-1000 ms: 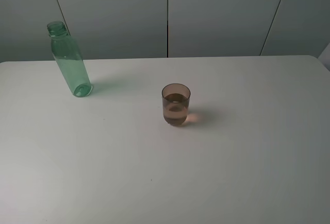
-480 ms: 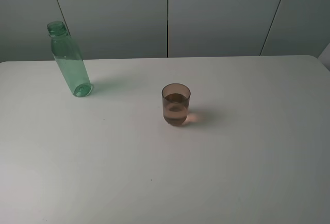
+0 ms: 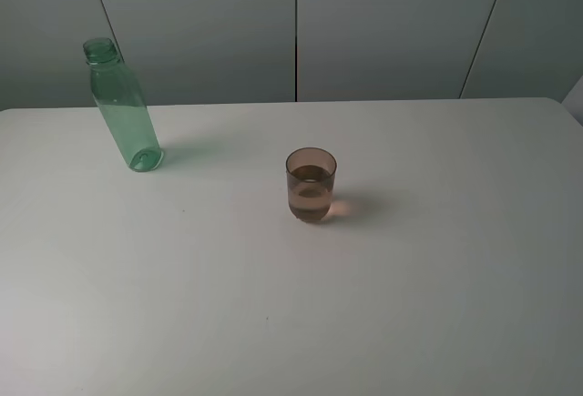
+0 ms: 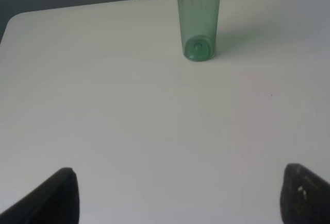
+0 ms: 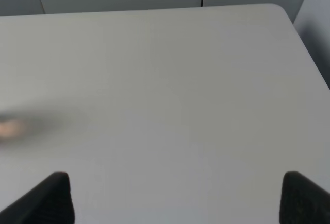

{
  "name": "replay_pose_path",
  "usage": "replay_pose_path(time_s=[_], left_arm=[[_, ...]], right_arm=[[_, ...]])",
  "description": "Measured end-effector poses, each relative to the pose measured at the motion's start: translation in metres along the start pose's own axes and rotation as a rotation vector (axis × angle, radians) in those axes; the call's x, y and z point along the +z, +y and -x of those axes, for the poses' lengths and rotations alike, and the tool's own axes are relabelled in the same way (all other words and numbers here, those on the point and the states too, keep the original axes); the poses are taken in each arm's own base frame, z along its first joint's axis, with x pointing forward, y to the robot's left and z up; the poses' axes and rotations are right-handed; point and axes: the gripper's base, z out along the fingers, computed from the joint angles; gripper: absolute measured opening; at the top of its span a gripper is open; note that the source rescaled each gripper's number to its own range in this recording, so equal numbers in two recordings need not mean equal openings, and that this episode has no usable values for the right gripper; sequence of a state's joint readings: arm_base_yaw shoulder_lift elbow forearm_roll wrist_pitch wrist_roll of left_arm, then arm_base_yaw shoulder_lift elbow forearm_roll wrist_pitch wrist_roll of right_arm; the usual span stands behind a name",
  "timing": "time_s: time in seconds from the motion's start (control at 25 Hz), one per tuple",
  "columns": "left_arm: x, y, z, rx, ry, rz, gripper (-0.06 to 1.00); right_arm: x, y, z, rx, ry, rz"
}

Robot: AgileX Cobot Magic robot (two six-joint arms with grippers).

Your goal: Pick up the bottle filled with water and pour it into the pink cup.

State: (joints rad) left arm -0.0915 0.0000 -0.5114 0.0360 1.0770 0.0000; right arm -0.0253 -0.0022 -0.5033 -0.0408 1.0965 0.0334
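The green transparent bottle (image 3: 123, 109) stands upright at the back left of the white table (image 3: 410, 305), uncapped and holding some water. It also shows in the left wrist view (image 4: 199, 18), ahead of my left gripper (image 4: 178, 195), which is open, empty and well short of it. The pink cup (image 3: 311, 185) stands near the table's middle with some liquid in it. My right gripper (image 5: 175, 195) is open and empty over bare table on the right; the cup is out of its view, only a pinkish glow (image 5: 11, 127) shows. Neither gripper shows in the exterior view.
Grey wall panels (image 3: 296, 27) run behind the table's back edge. The table's rounded back right corner (image 5: 282, 10) shows in the right wrist view. A small dark speck (image 3: 267, 318) lies on the tabletop in front of the cup.
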Motion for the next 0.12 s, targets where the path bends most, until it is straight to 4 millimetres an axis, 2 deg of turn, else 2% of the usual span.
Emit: replay_pose_path(time_s=[0.12], left_arm=[[0.0,0.0009,0.0,-0.001,0.0,0.01,1.0]], right_arm=[[0.0,0.0,0.0,0.0,0.0,0.0]])
